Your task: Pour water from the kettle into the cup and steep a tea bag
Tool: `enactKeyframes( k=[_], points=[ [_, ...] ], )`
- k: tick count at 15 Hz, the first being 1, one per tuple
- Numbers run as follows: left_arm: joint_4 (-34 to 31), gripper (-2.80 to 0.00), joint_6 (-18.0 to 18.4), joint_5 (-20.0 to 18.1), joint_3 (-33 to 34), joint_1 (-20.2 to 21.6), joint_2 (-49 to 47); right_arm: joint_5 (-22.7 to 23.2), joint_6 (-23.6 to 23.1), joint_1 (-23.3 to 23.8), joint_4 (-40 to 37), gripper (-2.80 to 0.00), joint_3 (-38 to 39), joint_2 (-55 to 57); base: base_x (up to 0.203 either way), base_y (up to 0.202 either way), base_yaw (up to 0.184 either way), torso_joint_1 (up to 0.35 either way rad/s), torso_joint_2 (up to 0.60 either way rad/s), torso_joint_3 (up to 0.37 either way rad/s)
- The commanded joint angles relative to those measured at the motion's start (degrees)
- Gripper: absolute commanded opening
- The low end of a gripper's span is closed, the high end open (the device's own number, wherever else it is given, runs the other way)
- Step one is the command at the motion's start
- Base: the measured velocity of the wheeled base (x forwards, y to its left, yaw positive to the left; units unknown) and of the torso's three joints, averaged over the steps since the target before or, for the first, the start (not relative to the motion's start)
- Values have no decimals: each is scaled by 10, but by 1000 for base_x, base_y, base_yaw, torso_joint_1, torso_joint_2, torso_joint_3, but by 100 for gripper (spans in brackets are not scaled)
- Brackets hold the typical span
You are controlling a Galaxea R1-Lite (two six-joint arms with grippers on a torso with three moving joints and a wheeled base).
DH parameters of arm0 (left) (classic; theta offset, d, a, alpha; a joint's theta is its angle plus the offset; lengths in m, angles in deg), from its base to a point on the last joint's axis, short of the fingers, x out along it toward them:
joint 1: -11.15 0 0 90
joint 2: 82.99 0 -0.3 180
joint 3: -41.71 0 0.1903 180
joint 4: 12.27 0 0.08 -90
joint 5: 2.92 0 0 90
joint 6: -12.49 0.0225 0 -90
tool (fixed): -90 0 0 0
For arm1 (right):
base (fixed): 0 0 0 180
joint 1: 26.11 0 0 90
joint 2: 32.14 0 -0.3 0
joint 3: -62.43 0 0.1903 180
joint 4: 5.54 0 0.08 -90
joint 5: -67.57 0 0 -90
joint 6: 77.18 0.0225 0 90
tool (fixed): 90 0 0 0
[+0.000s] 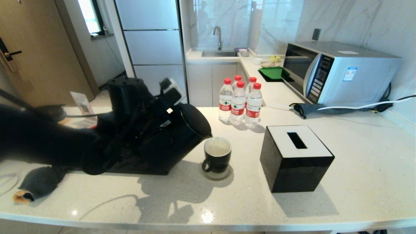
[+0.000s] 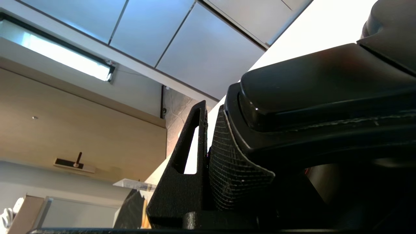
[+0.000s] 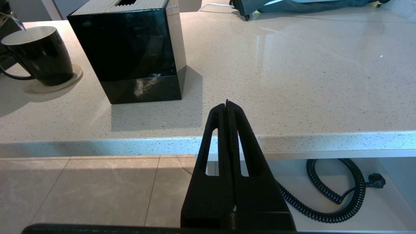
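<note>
Left end effector (image 2: 211, 152) is seen clamped on the handle of the kettle (image 1: 175, 136), one finger (image 2: 187, 169) pressed against the black grip; the kettle is held tilted toward the robot's right, lifted off the table (image 1: 292, 208), its spout just above the rim of the cup (image 1: 217, 157); a thin stream of water (image 1: 211, 139) is seen falling from the spout into the cup's white inside; the cup is set on a round coaster (image 1: 217, 175), between the kettle and a black tissue box (image 1: 295, 159); five red-capped bottles (image 1: 240, 102) are grouped behind the cup; a microwave (image 1: 338, 73) is placed further back on the right. Right end effector (image 3: 227, 107) is held low before the table edge, its fingers pressed together with nothing between them.
</note>
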Motion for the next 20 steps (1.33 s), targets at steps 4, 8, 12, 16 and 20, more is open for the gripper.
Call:
enactKeyframes(
  k=[4, 8, 12, 16, 20],
  points=[
    [0, -280, 18, 2, 0, -4, 4, 0, 0, 0, 0, -280, 0, 0, 0, 0, 0, 0, 0, 0],
    [-1, -280, 19, 1, 1, -5, 7, 0, 0, 0, 0, -280, 0, 0, 0, 0, 0, 0, 0, 0],
    [3, -280, 36, 2, -1, -5, 9, 0, 0, 0, 0, -280, 0, 0, 0, 0, 0, 0, 0, 0],
    [3, -280, 38, 1, -4, -6, 12, 0, 0, 0, 0, -280, 0, 0, 0, 0, 0, 0, 0, 0],
    [3, -280, 38, 1, -4, -6, 15, 0, 0, 0, 0, -280, 0, 0, 0, 0, 0, 0, 0, 0]
  ],
)
